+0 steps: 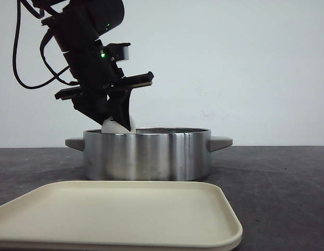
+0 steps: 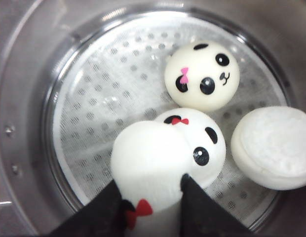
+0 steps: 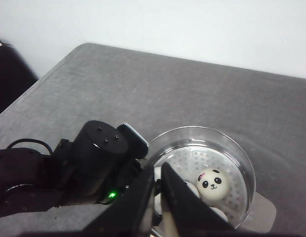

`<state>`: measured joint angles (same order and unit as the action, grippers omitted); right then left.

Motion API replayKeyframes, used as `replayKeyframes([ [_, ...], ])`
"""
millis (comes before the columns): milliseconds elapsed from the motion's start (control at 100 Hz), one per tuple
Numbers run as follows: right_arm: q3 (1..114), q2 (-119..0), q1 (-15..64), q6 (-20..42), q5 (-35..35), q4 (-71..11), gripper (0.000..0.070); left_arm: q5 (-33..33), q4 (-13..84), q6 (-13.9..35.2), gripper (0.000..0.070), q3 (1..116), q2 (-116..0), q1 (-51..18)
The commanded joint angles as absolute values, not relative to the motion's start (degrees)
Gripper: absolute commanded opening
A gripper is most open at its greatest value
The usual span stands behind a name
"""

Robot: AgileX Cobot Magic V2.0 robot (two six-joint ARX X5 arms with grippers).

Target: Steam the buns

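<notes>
Nearest the front edge of the dark grey counter [image 1: 287, 198], a cream rectangular plastic tray [image 1: 120, 212] is lying bare, presumably where the buns waited. Just behind it, toward the middle of the counter, a round brushed-steel steamer pot with grey side handles [image 1: 147, 154] is standing upright, its perforated insert [image 2: 113, 98] keeping the buns off the base so steam can reach them.

The left gripper [image 2: 149, 197] is reaching down over the pot's left rim, its black jaws clamped on a smooth white dome-shaped bun with a red bow [image 2: 149, 168]. It is holding that bun at about the height of the pot's rim, probably to be set down gently rather than dropped. This looks like the fourth and last bun.

Three more are already sitting on the insert: a white bun with a red bow and black oval eyes [image 2: 202, 143] directly behind the held one and seemingly touching it; a white panda-faced bun with a pink bow [image 2: 202, 74] beyond; and a bun lying face-down with its flat, matte underside up [image 2: 271, 148].

The right gripper [image 3: 158, 207] is hovering well back from the pot, holding nothing; its jaws are looking nearly together, though I cannot tell for certain.
</notes>
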<state>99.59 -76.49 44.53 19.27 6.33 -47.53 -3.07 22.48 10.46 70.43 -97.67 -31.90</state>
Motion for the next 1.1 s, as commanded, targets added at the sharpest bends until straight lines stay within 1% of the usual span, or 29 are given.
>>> replayKeyframes([
  [0, 100.3, -77.2, 45.0, 18.6, 6.5, -47.3, 0.0014, -3.2, 21.5, 10.1, 0.0223, 71.6, -98.5, -32.3],
  [20, 100.3, -77.2, 45.0, 18.6, 6.5, -47.3, 0.0014, -3.2, 21.4, 10.1, 0.0262, 71.6, -98.5, -32.3],
  [40, 100.3, -77.2, 45.0, 18.6, 6.5, -47.3, 0.0014, -3.2, 21.3, 10.1, 0.0332, 71.6, -98.5, -32.3],
  [50, 100.3, -77.2, 45.0, 18.6, 6.5, -47.3, 0.0014, -3.2, 21.3, 10.1, 0.0347, 71.7, -98.5, -32.3],
  [60, 100.3, -77.2, 45.0, 18.6, 6.5, -47.3, 0.0014, -3.2, 21.3, 10.1, 0.0388, 71.7, -98.5, -32.4],
  [70, 100.3, -77.2, 45.0, 18.6, 6.5, -47.3, 0.0014, -3.2, 21.3, 10.1, 0.0403, 71.7, -98.5, -32.4],
  [100, 100.3, -77.2, 45.0, 18.6, 6.5, -47.3, 0.0014, -3.2, 21.4, 10.1, 0.0487, 71.7, -98.3, -32.4],
  [110, 100.3, -77.2, 45.0, 18.6, 6.5, -47.3, 0.0014, -3.2, 21.4, 10.1, 0.0496, 71.7, -98.3, -32.4],
  [120, 100.3, -77.2, 45.0, 18.6, 6.5, -47.3, 0.0014, -3.2, 21.4, 10.1, 0.0523, 71.7, -98.2, -32.4],
  [150, 100.3, -77.2, 45.0, 18.6, 6.5, -47.3, 0.0014, -3.2, 21.3, 10.1, 0.055, 71.7, -98.1, -32.4],
  [300, 100.2, -77.2, 45.0, 17.6, 6.8, -47.9, 0.0014, -3.2, 22.2, 10.1, 0.0556, 71.7, -96.2, -32.4],
  [480, 99.2, -77.2, 45.0, 16.8, 11.2, -49.7, 0.0014, -3.7, 22.7, 10.1, 0.0546, 71.7, -90.1, -32.2],
  [530, 98.9, -77.1, 45.0, 16.8, 13.1, -50.2, 0.0014, -4.6, 22.5, 10.1, 0.0518, 71.7, -87.7, -32.1],
  [590, 98.6, -77.1, 45.0, 16.8, 15.4, -50.7, 0.0014, -5.3, 22.4, 10.1, 0.044, 71.7, -84.6, -31.8],
  [620, 98.5, -77.1, 45.0, 16.8, 16.1, -50.9, 0.0014, -5.7, 22.6, 10.1, 0.0387, 71.7, -82.6, -31.6],
  [720, 98.3, -77.0, 45.5, 16.8, 18.5, -50.7, 0.0014, -5.8, 23.5, 10.1, 0.0264, 71.7, -77.3, -30.9],
  [760, 98.3, -76.8, 45.8, 16.8, 19.5, -50.5, 0.0015, -5.8, 24.3, 10.1, 0.0173, 71.7, -74.7, -30.6],
  [770, 98.3, -76.8, 45.8, 16.8, 19.8, -50.4, 0.0014, -5.8, 24.4, 10.1, 0.016, 71.7, -74.4, -30.6],
  [810, 98.2, -76.7, 46.2, 16.8, 20.6, -50.0, 0.0014, -5.8, 25.1, 9.8, 0.0044, 71.7, -72.3, -30.3],
  [820, 98.2, -76.7, 46.3, 16.8, 20.9, -49.8, 0.0014, -5.8, 25.6, 9.7, 0.0002, 71.7, -71.4, -30.3],
  [980, 98.0, -76.2, 48.4, 16.8, 24.6, -48.6, 0.0015, -5.8, 30.4, 7.9, 0.0, 71.5, -63.1, -29.8],
  [1090, 95.0, -74.6, 50.3, 16.8, 26.5, -45.1, 0.0015, -5.8, 33.8, 7.9, 0.0, 71.4, -57.9, -29.3],
])
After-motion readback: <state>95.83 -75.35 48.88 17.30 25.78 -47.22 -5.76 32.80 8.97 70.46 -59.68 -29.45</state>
